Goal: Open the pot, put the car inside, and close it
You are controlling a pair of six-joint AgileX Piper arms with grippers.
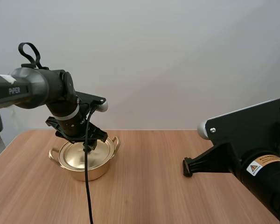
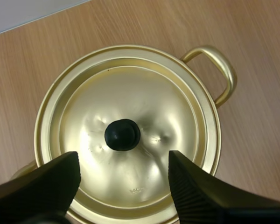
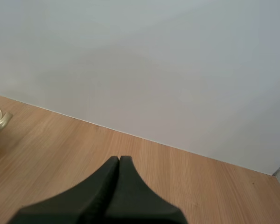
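A gold pot (image 1: 86, 158) with its lid (image 2: 126, 135) on stands at the table's left. The lid carries a black knob (image 2: 122, 134). My left gripper (image 2: 123, 161) hovers just above the lid, open, its two fingers (image 2: 196, 191) standing apart on either side of the knob without touching it. In the high view the left gripper (image 1: 90, 145) hangs over the pot's middle. My right gripper (image 3: 119, 161) is shut on nothing, its fingers together as one wedge, held above the table at the right (image 1: 188, 166).
One looped pot handle (image 2: 219, 70) sticks out to the side; the other handle (image 1: 52, 154) shows at the pot's left. Bare wooden table (image 1: 149, 196) stretches between the pot and the right arm. A pale wall stands behind the table.
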